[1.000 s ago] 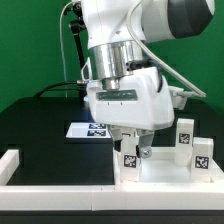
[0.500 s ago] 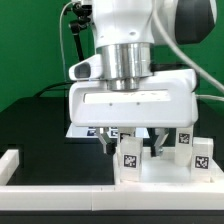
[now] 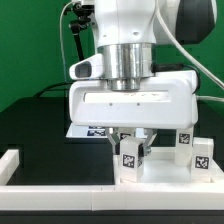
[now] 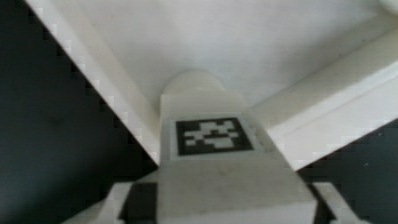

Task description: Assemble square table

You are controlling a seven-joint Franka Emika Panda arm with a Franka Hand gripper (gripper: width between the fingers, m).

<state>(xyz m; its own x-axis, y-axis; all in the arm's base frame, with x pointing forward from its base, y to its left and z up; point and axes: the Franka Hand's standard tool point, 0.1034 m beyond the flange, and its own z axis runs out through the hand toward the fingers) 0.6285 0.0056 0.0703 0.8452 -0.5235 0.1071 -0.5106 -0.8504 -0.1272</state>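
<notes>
The white square table top (image 3: 165, 172) lies at the exterior view's lower right. A white leg block (image 3: 130, 154) with a black-and-white tag stands upright at its near left corner. My gripper (image 3: 131, 146) hangs straight down over it, with the fingers pressed on both sides of the leg. In the wrist view the leg (image 4: 214, 125) fills the gap between the fingers (image 4: 139, 205), and the top's raised rim (image 4: 125, 85) runs under it. Two more tagged legs (image 3: 184, 140) (image 3: 203, 156) stand at the right of the top.
The marker board (image 3: 92, 129) lies on the black table behind the gripper. White border rails run along the front (image 3: 60, 186) and the exterior view's left (image 3: 9, 160). A green wall and cables stand behind.
The wrist turned square to the camera. Since half a second ago the fingers have drawn in from a wide gap onto the leg.
</notes>
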